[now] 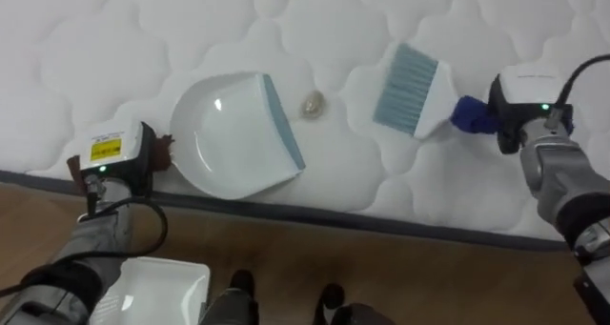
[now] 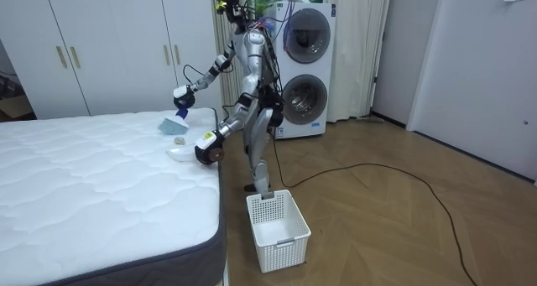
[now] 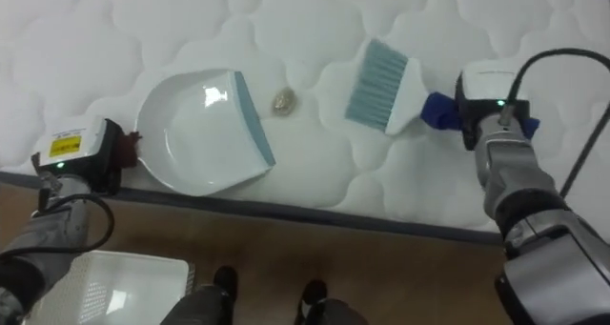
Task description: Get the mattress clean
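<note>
A white dustpan (image 1: 229, 139) with a grey-blue lip lies flat on the white quilted mattress (image 1: 114, 39), close to the bed's near edge. My left hand (image 1: 119, 158) is shut on its dark handle (image 1: 162, 153) at the edge. A small crumpled beige scrap (image 1: 313, 103) lies just beyond the pan's lip. To its right sits a hand brush (image 1: 408, 89) with pale blue bristles pointing left, toward the scrap. My right hand (image 1: 529, 111) is shut on its blue handle (image 1: 467, 115). The bristles rest a short way right of the scrap.
A white plastic basket (image 1: 157, 292) stands on the wooden floor by my left side, below the bed's dark edge (image 1: 381, 220). In the room view I stand at the bed's side, with stacked washing machines (image 2: 304, 68) and white wardrobes (image 2: 101, 43) behind.
</note>
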Robot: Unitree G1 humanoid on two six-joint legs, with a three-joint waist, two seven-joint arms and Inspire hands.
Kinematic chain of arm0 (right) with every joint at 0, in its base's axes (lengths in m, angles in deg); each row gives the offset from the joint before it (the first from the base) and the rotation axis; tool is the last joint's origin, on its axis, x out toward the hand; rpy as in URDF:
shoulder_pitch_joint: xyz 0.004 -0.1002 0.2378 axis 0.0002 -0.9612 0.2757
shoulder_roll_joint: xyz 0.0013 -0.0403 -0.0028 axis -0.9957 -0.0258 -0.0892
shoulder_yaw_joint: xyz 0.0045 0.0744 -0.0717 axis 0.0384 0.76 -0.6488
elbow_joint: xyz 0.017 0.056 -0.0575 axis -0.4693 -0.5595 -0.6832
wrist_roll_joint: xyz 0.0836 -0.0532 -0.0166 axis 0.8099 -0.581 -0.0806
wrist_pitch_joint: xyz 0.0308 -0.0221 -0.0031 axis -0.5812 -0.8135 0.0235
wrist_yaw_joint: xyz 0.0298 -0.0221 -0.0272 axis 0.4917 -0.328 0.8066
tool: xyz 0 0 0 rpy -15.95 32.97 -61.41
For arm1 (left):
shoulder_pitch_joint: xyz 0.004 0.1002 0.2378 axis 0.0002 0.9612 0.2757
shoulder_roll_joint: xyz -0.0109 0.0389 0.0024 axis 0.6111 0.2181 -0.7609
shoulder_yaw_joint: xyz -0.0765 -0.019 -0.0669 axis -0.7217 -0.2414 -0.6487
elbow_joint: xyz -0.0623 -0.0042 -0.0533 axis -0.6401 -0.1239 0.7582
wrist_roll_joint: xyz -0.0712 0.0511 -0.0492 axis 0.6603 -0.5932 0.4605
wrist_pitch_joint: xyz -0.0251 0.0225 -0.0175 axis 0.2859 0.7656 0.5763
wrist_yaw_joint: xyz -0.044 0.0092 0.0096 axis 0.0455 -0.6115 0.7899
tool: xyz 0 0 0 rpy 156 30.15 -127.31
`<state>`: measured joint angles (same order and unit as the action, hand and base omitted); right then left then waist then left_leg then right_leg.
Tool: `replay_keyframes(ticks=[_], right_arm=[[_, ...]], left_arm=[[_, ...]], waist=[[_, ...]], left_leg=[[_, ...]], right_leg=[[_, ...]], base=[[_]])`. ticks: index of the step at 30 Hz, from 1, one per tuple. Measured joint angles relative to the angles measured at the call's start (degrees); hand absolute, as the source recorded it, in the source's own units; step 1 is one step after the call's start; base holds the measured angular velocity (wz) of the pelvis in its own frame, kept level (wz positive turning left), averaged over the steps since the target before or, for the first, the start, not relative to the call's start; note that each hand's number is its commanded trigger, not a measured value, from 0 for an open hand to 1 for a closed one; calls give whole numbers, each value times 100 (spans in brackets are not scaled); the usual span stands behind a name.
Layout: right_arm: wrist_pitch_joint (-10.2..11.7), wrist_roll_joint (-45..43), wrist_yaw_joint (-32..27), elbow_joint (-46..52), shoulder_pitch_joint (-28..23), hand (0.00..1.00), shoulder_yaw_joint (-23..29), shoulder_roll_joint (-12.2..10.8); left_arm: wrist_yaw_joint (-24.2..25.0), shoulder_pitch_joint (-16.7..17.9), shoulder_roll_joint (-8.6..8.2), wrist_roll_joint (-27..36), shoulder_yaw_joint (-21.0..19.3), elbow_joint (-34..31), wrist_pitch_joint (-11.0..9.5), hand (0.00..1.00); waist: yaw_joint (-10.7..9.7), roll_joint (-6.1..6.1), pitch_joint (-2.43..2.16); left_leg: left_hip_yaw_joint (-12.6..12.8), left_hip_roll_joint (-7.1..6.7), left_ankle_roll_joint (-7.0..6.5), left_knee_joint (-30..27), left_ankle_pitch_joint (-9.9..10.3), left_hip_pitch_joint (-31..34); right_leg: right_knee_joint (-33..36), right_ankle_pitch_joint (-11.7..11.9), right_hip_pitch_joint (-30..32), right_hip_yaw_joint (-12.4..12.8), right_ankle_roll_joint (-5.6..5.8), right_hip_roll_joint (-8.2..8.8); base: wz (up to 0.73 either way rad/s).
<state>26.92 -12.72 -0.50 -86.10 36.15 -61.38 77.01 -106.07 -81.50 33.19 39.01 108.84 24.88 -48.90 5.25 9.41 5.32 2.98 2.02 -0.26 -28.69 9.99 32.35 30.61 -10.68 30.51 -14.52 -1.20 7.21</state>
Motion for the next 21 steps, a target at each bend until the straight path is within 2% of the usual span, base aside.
replay_keyframes(ticks=[2,8,10,13,18,21], right_arm=[[-47,-308,-3,133,38,100,-61,9],[-55,-863,-9,454,143,100,-205,124],[-87,-979,-19,646,152,100,-444,146],[-130,-1186,-32,1047,163,100,-588,198],[-147,-1310,-66,1664,239,100,-625,246],[-20,-1331,-58,2025,236,100,-642,206]], left_arm=[[-4,-1,45,0,0,-4,0,100],[-7,21,124,-2,-1,-58,4,100],[-10,22,222,-28,-1,-69,4,100],[-61,42,345,-163,-2,-183,0,100],[-98,80,360,-245,-21,-273,-60,100],[-98,86,360,-291,-42,-315,-105,100]], waist=[[4,45,0],[10,176,0],[13,290,8],[28,360,14],[131,373,14],[139,371,15]], left_leg=[[-6,40,20,-1,-13,-9],[11,39,25,75,-18,-35],[27,55,44,101,-51,-93],[41,117,54,100,-48,-110],[34,146,77,107,-47,-125],[-19,146,85,122,-52,-119]], right_leg=[[-76,32,-44,-22,-16,-44],[-122,40,-55,-44,-20,-36],[-129,39,-107,-25,-21,-44],[-231,54,-172,10,-31,-126],[-321,94,-196,-58,-57,-158],[-402,98,-247,-145,-62,-162]], base=[[-2],[-1],[-4],[-1],[-3],[8]])
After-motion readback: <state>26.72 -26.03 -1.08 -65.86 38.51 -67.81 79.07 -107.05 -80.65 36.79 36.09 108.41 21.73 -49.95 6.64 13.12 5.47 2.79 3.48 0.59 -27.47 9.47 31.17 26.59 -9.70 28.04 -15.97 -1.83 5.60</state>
